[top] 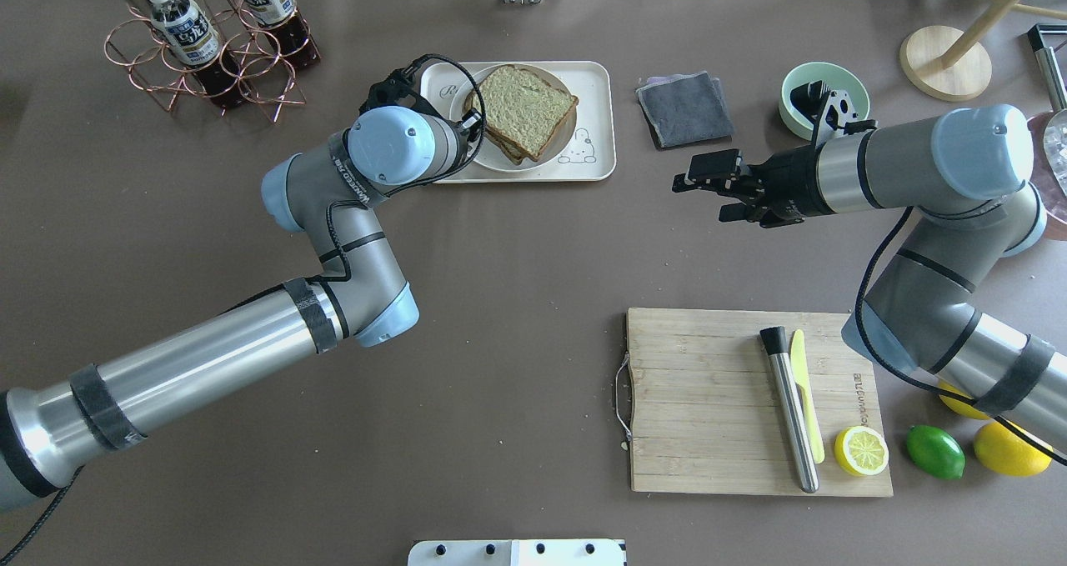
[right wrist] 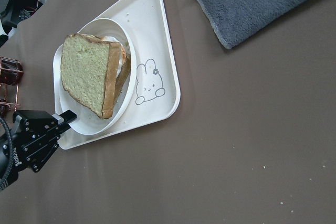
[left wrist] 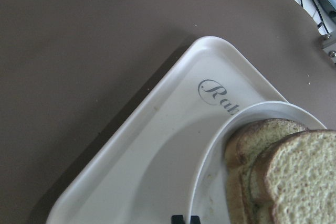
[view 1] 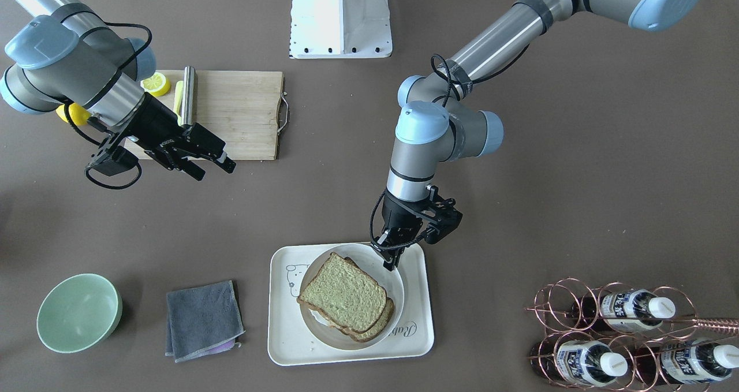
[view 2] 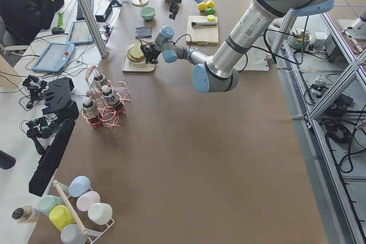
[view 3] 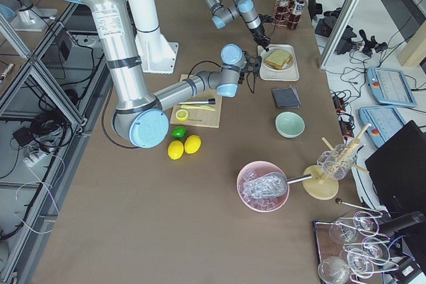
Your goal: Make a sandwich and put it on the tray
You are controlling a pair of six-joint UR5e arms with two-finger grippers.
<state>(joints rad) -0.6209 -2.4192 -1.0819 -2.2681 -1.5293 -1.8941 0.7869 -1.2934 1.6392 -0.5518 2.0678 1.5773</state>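
Note:
The sandwich (view 1: 343, 294), two greenish-tan slices with white egg showing at the edge, lies on a round white plate (view 1: 395, 283). The plate stands on the cream tray (view 1: 286, 334) with the rabbit drawing. The sandwich (right wrist: 86, 74), plate (right wrist: 97, 30) and tray (right wrist: 152, 9) also show in the right wrist view. My left gripper (view 1: 394, 260) is at the plate's rim on the robot's side, its fingertips (left wrist: 179, 219) pinched close on the rim. My right gripper (view 1: 215, 168) is open and empty, in the air near the cutting board's corner, well apart from the tray.
A wooden cutting board (view 1: 236, 115) holds a steel rod, a yellow knife and a lemon half. A grey cloth (view 1: 202, 320) and a green bowl (view 1: 78, 311) lie beside the tray. A copper bottle rack (view 1: 612, 334) stands on the other side.

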